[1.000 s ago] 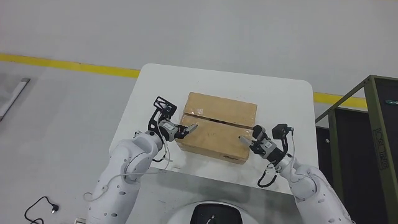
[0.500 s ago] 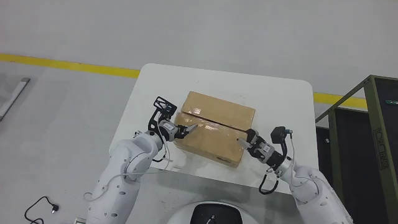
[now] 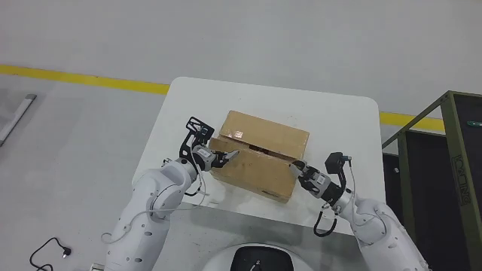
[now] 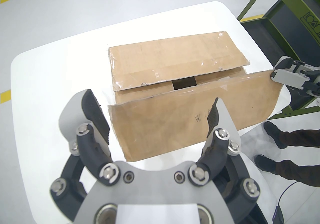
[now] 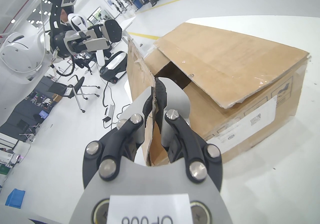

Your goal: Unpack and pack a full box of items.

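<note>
Left claw [image 3: 227,155] hanging at left end of box [image 3: 265,137], fingers spread wide, gripping nothing. Touching cardboard or not, cannot tell. Brown box sitting in middle of white table [image 3: 339,120]. Far flap [image 4: 175,57] lying almost flat on top. Near flap [image 4: 195,120] tilting up toward robot, with dark gap [image 4: 184,83] showing between two flaps. Right claw [image 5: 156,88] squeezing tight on right corner of near flap, with cardboard pinched between its two fingers [image 5: 163,92].
</note>
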Controlling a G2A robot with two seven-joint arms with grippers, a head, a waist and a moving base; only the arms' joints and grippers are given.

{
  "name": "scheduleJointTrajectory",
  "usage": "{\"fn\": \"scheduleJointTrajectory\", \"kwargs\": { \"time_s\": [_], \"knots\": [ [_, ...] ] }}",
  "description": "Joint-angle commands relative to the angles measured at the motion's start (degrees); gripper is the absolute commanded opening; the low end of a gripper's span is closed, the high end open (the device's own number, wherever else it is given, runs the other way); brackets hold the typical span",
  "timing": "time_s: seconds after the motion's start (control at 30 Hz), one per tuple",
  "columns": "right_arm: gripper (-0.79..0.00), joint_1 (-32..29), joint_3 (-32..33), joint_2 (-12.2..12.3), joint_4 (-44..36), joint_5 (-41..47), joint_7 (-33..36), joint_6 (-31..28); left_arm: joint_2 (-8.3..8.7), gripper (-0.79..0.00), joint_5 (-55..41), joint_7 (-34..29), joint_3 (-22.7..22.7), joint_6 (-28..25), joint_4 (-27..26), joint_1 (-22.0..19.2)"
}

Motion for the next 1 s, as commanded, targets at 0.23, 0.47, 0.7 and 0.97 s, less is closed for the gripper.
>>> {"fn": "scheduleJointTrajectory", "kwargs": {
  "time_s": [0.23,0.47,0.7,0.97],
  "knots": [
    [-0.785,-0.6,0.7,0.5,-3.2,-8.1,-2.5,2.0,0.05,0.0,-0.2,1.0,-0.1,0.6,-0.4,0.3],
    [-0.785,-2.2,2.7,1.3,-6.7,-16.7,-5.7,1.2,0.4,0.0,-2.8,1.5,-1.2,1.9,-4.0,0.7],
    [-0.785,-4.5,4.9,2.0,-9.0,-20.5,-8.7,-1.0,0.65,0.0,-3.9,1.0,-1.4,4.3,-6.4,0.0],
    [-0.785,-5.7,5.5,2.6,-10.1,-25.8,-13.4,-3.1,0.69,-0.332,-0.2,-2.6,0.7,9.9,-3.9,-2.5]
  ]
}}
